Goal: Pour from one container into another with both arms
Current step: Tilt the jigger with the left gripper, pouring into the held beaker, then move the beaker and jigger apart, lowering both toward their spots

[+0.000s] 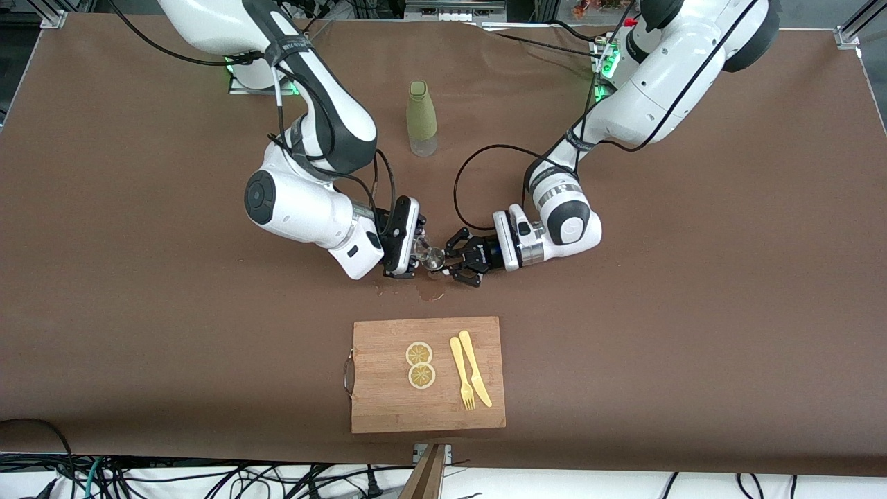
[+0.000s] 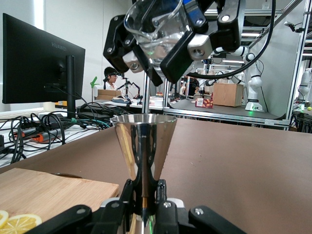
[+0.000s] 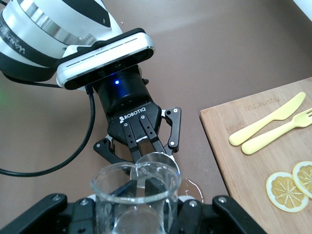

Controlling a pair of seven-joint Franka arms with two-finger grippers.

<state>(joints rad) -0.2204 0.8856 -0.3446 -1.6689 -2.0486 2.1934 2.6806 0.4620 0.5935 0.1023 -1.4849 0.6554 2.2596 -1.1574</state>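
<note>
A wooden cutting board with a metal handle lies on the brown table, near the front camera's edge. On it lie two lemon slices, touching one another, and beside them a yellow plastic fork and knife side by side. A green bottle stands upright, farther from the camera, between the two bases.

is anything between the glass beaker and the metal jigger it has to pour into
Nothing visible. The right gripper holds the beaker tilted directly above the jigger, which the left gripper holds upright; only open air separates spout and rim.
</note>
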